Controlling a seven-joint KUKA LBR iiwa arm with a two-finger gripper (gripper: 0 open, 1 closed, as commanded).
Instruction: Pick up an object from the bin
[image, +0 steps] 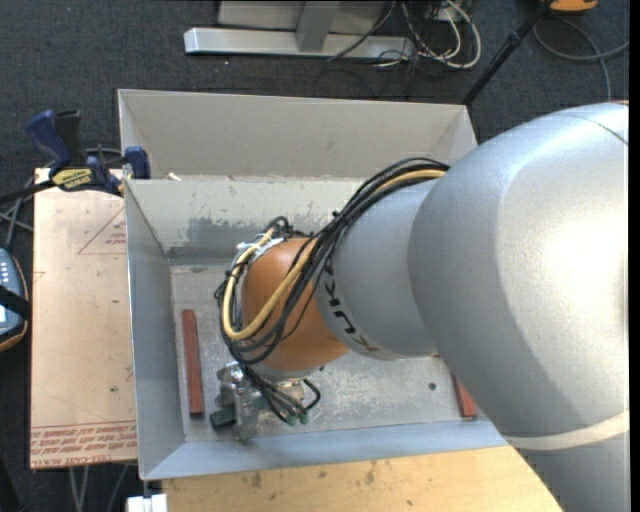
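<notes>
Bin (150, 300): grey metal, floor scuffed, sloped walls. Arm (520, 280) enters from the right and covers most of the bin's right half. The orange wrist cover (290, 310), w/ black + yellow cables (233, 300) looped round it, sits above the mid-left of the floor.

The gripper (243, 415) is low in the near-left part of the floor, close to the front wall, pointing down. Open or closed: cannot tell. Its lower end reads as a knot of metal parts and wires below the orange cover. Nothing is seen held in it.

Things noted, 3:

1. The red-brown bar (190, 363) is long, narrow and flat. It lies on the floor beside the left wall, lengthwise front to back. It is just left of the gripper and apart from it. It is the nearest clear loose thing to the gripper.
2. The dark green thing (219, 420) is small and sits right at the gripper's left side, by the bar's near end. Kind unclear. Cannot tell whether it is loose or belongs to the gripper, nor whether the 2 touch.
3. The red-brown piece (465, 398) is at the right front of the floor, partly hidden under the arm and well apart from the gripper.

Floor between bar and gripper is bare metal.
</notes>
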